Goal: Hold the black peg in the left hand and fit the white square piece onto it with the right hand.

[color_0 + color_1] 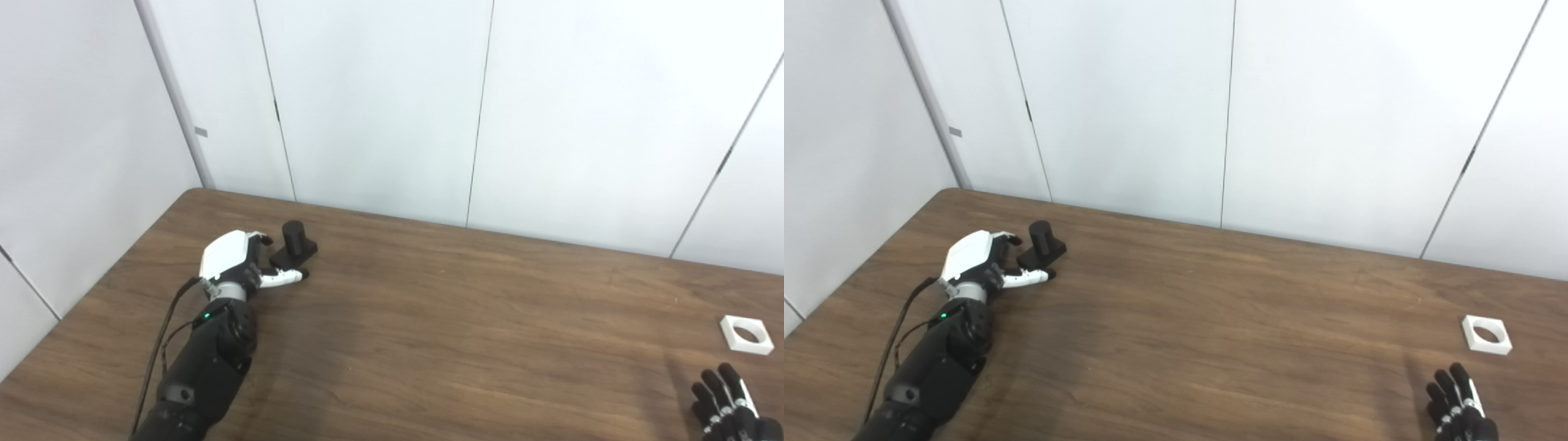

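Note:
The black peg [294, 245], a short cylinder on a square base, stands upright on the brown table [429, 318] at the far left. My left hand [236, 260] rests just left of it, open, with its fingers spread toward the base and the thumb [285, 277] lying along the base's near side. The white square piece [746, 334] with a round hole lies flat at the far right. My right hand [729, 401] is at the bottom right corner, below the piece and apart from it, fingers straight and holding nothing.
White wall panels stand right behind the table's far edge. A black cable [156, 355] runs along my left forearm. The table's left corner [193, 196] is close to the peg.

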